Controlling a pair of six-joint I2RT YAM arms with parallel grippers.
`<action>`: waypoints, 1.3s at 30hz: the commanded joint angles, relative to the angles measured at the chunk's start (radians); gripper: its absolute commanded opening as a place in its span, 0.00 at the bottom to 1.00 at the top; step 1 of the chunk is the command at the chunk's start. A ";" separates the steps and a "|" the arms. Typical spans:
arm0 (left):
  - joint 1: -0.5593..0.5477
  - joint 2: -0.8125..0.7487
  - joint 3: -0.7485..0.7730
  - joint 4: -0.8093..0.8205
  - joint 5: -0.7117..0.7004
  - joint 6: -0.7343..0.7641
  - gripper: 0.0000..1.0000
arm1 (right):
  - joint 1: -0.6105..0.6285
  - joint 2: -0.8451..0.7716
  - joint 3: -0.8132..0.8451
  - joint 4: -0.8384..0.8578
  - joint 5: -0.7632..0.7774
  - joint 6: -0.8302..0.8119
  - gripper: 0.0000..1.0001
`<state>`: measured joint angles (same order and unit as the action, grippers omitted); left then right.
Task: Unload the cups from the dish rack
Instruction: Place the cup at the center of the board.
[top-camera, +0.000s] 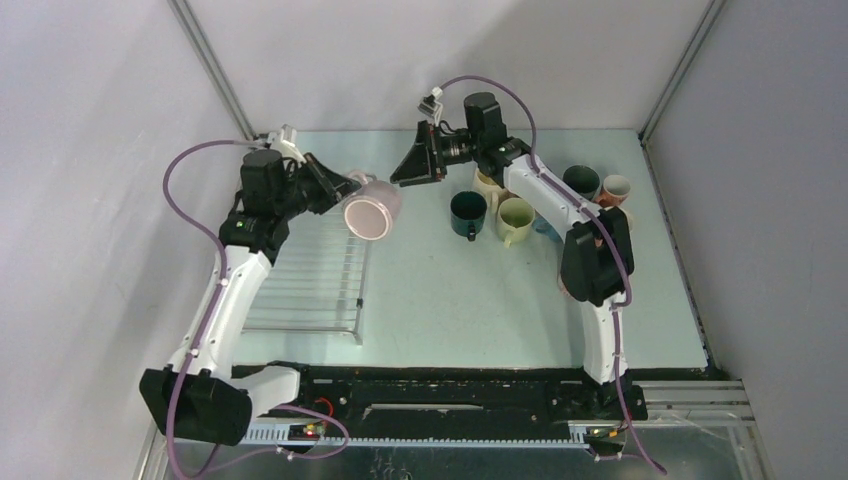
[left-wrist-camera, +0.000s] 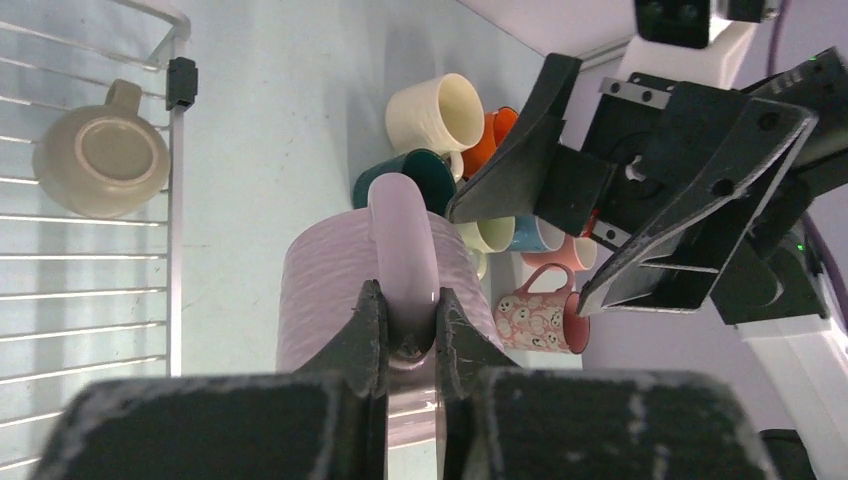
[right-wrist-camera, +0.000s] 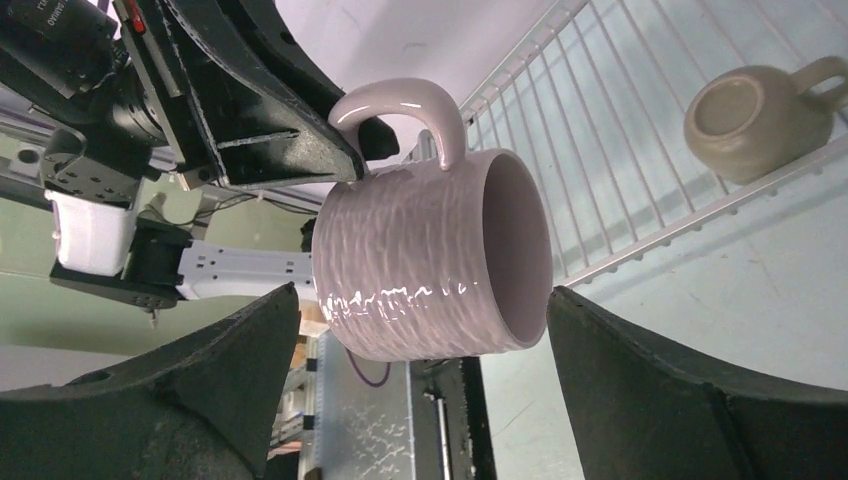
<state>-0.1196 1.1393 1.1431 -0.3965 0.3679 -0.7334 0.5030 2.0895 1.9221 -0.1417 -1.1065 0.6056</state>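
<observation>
My left gripper (top-camera: 345, 188) is shut on the handle of a ribbed lilac cup (top-camera: 372, 213) and holds it on its side in the air, just past the right edge of the dish rack (top-camera: 310, 280). The left wrist view shows both fingers clamped on the handle (left-wrist-camera: 405, 300). My right gripper (top-camera: 410, 165) is open and faces the cup. In the right wrist view its fingers (right-wrist-camera: 650, 380) stand wide on either side of the cup (right-wrist-camera: 430, 260) without touching it. A beige cup (left-wrist-camera: 100, 160) lies upside down on the rack (left-wrist-camera: 90, 290).
Several cups stand grouped on the table to the right: dark green (top-camera: 468, 212), pale cream (top-camera: 515, 218), another cream (top-camera: 488, 182), teal (top-camera: 581, 180), orange-pink (top-camera: 615, 187). A speckled pink cup (left-wrist-camera: 535, 320) stands upright. White walls enclose the table.
</observation>
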 joint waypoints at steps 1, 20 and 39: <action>-0.017 -0.007 0.097 0.173 0.055 -0.048 0.00 | -0.013 0.012 -0.026 0.126 -0.055 0.114 1.00; -0.040 0.027 0.120 0.291 0.112 -0.077 0.00 | -0.017 0.030 -0.185 1.019 -0.185 0.916 0.91; -0.040 0.079 0.099 0.484 0.178 -0.144 0.00 | 0.002 -0.006 -0.190 1.163 -0.178 1.116 0.59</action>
<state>-0.1574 1.2148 1.1610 -0.0971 0.5381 -0.8284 0.4805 2.1277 1.7164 0.9375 -1.2701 1.6520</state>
